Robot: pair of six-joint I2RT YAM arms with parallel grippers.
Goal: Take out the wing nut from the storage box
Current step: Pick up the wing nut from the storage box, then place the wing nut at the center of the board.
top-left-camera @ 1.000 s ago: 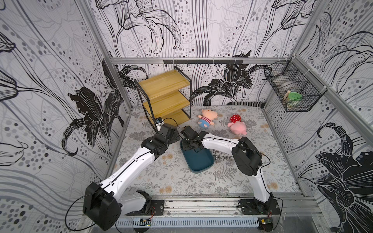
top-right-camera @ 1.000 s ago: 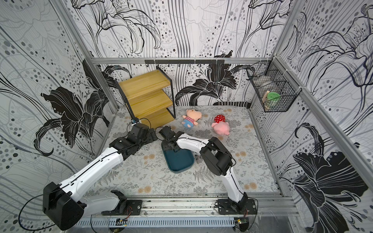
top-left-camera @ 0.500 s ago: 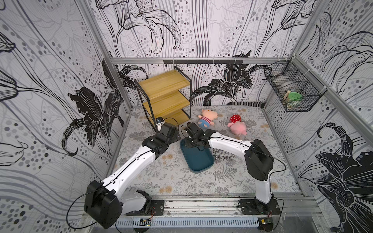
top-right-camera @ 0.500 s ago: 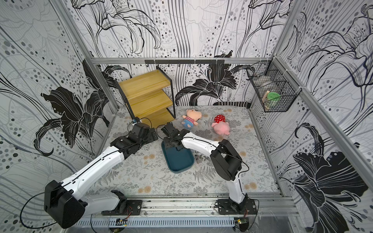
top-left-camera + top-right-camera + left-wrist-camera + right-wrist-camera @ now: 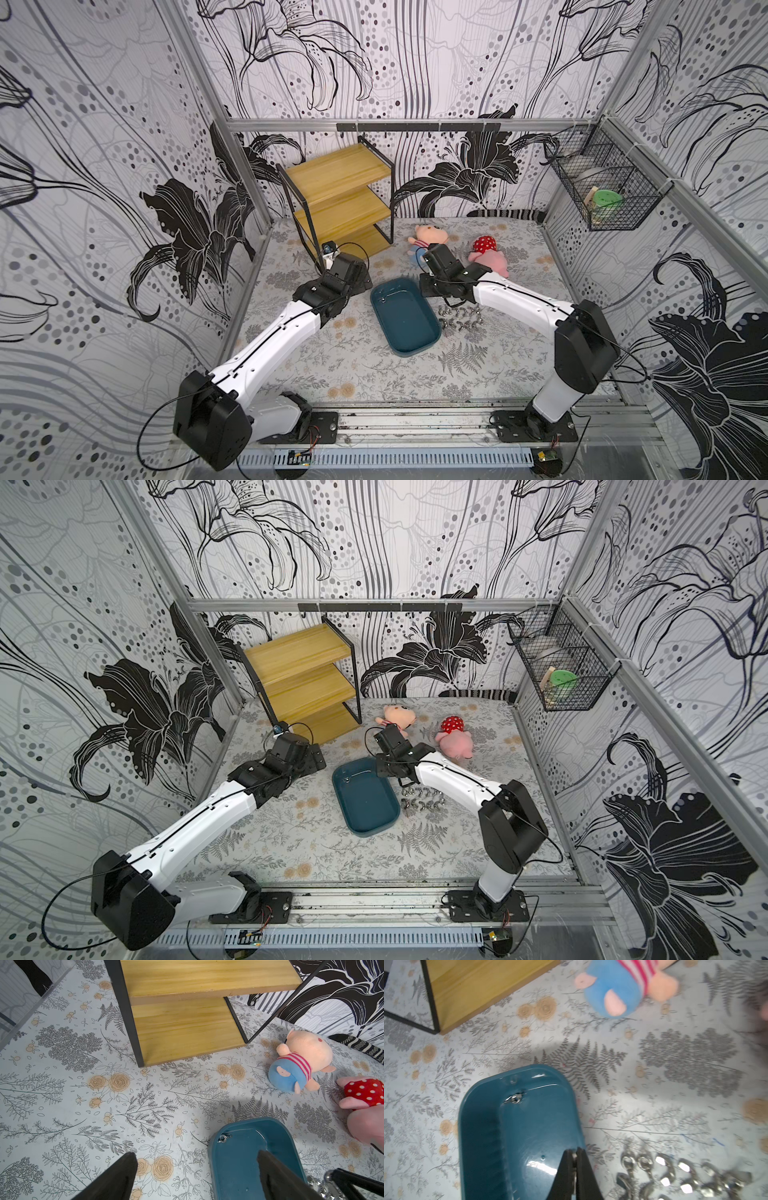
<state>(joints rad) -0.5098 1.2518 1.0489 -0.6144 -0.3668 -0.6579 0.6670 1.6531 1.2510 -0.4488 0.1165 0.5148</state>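
Right tool (image 5: 572,1150): pressed together on a thin silvery piece, which I read as a wing nut. It hangs above the long rim of the storage box (image 5: 432,338) on the robot's right side.
Held wing nut (image 5: 574,1156): only a bright sliver shows between the fingers, so its orientation cannot be told.
Storage box: teal, flat on the floral worktop (image 5: 374,374). Its long axis runs from the wooden shelf (image 5: 345,195) end toward the arm bases, slightly slanted.
Wing nut pile (image 5: 675,1176): lies on the worktop just beside that same right-hand rim, outside the box, and shows in both top views (image 5: 422,800).
Loose wing nut (image 5: 223,1138): the only one seen inside the box, lying against the wall in the far corner on the shelf side (image 5: 515,1098).
Left tool (image 5: 196,1153): spread wide and empty, near the box's far end, with one finger above the box floor.
Key relation: the pile lies sideways across the rim from the right tool, so a short move outward should clear the box.
Nearer arm: the left tool looks closer to the loose wing nut's corner.
Risk: the corner wall may crowd a finger there.
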